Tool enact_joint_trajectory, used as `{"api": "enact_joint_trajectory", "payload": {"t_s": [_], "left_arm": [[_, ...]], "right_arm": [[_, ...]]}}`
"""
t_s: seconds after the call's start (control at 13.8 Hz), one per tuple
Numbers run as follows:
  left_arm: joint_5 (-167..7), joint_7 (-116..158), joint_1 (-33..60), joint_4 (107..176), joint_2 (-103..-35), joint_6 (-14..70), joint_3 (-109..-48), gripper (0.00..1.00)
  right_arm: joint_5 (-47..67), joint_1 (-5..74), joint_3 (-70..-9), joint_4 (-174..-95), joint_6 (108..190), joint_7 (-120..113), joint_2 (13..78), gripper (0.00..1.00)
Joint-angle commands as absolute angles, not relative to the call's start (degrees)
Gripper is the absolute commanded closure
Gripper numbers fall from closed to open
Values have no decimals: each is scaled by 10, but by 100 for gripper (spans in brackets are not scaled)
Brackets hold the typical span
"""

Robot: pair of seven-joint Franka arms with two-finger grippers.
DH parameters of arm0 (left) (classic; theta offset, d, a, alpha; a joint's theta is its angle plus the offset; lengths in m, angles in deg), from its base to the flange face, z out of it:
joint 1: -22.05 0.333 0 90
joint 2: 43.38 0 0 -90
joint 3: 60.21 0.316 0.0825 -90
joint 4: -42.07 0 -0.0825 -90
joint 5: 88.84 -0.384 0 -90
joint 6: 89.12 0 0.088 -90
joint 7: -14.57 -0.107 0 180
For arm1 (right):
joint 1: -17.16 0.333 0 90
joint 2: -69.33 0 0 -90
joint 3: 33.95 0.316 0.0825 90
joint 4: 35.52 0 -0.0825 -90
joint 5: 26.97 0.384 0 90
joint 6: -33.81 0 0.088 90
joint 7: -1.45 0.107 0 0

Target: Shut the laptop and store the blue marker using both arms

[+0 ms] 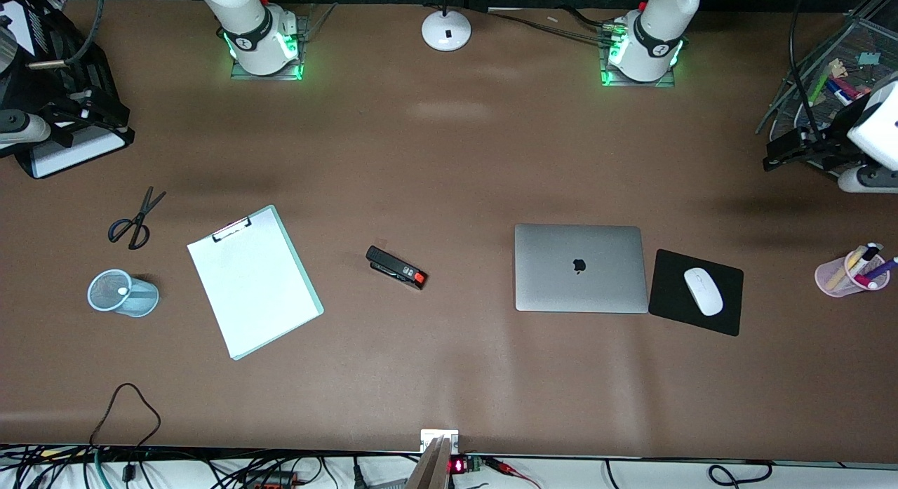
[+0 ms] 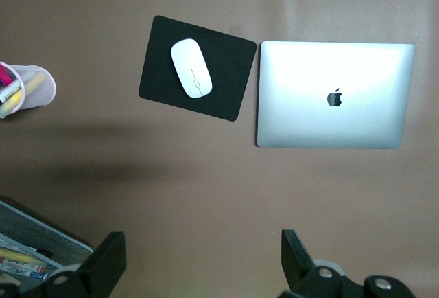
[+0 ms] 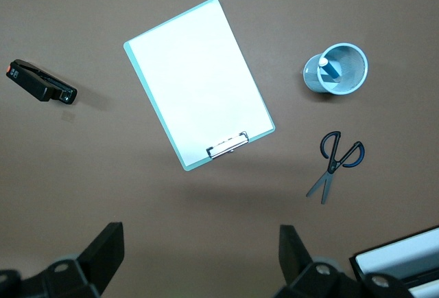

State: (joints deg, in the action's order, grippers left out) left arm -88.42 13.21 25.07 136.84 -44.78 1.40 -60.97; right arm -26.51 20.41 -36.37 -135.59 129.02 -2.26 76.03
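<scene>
Lying shut and flat, the laptop shows its smooth silver-grey lid and dark apple logo toward the left arm's end of the table; the blue marker stands in a round light-blue mesh cup toward the right arm's end
Just beside the laptop a matte black mouse pad carries an oval white mouse; a black stapler and white clipboard lie between laptop and cup, scissors beside the cup. Left gripper and right gripper hang high over bare brown tabletop, fingers spread wide, holding nothing
</scene>
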Motion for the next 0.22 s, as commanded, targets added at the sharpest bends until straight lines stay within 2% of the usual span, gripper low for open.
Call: {"api": "enact_joint_trajectory", "payload": {"t_s": [0.0,0.14], "left_arm": [[-881,132,254,1344,-464,0,-613,0],[-881,132,250,1344,-463,-1,-615,0]], "right_arm": [[-259,206,-365,-1346,1281,-15,756,0],[-259,206,-365,-1346,1281,-16,757,0]]}}
